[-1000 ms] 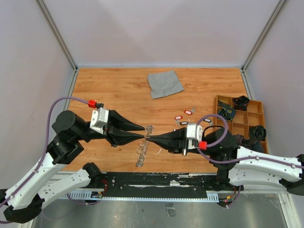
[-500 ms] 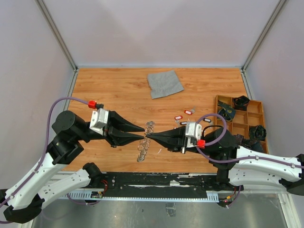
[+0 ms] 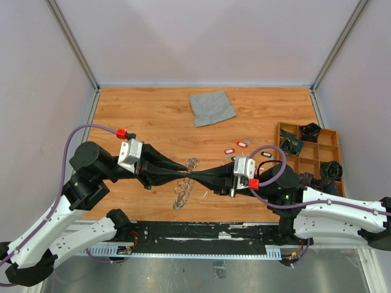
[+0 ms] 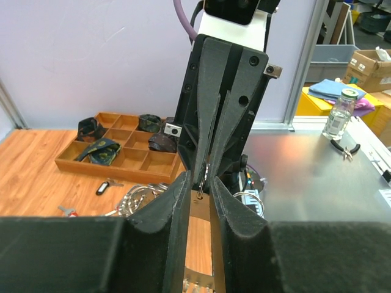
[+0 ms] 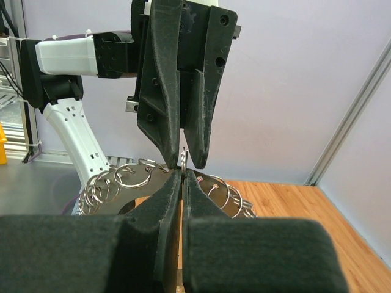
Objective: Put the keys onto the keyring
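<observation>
Wooden table (image 3: 153, 122); keyring (image 3: 183, 192) lengthwise near-far (slanted)

No lettering, brand, number or sign can be read on anything in any of the three views.

Keyring (image 3: 182, 193) partly hidden beneath the meeting jaws from above; keys (image 3: 230, 151) too small for detail.

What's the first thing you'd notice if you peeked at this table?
Two black grippers meet tip to tip over the middle of the wooden table, the left gripper from the left and the right gripper pinched shut on the shiny keyring. Small tagged keys lie on the table just beyond the right gripper.
</observation>
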Motion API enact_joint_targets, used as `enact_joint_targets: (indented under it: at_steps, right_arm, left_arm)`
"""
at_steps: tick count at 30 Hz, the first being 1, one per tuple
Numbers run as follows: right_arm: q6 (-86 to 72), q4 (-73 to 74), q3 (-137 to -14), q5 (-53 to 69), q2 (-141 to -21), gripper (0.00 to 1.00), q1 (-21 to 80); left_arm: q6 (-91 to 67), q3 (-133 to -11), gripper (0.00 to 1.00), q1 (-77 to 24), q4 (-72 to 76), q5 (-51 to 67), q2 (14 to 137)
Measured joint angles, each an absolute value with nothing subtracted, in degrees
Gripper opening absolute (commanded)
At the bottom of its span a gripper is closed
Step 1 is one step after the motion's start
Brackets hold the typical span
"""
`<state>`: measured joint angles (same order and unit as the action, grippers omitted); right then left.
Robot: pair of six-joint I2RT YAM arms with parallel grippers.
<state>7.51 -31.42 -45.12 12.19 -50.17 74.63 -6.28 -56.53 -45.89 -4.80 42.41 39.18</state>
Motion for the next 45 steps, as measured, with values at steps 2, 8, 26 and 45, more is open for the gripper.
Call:
enact_joint_targets:
  at_steps: [2,8,26,45]
  right_arm:
    - [7.51,-31.38,-45.23,12.21,-50.17,0.01,74.63]
    - [7.49,-30.98,-45.25,12.38,-50.15,0.01,74.63]
    - [9.52,-16.21,-50.63,10.94,-48.36,0.13,74.63]
    - [10.02,-7.75,-52.14,9.50,-46.74,0.24,74.63]
  left_arm:
    - [-6.28,-56.49,0.20,-45.89,-4.62,42.57,39.42]
    - [-5.93,-56.31,0.01,-45.89,-4.34,42.87,39.53]
    - [-0.16,-57.87,0.00,-45.89,-11.86,43.79,41.93]
    - [1.85,-58.52,0.01,-45.89,-15.90,43.81,42.59]
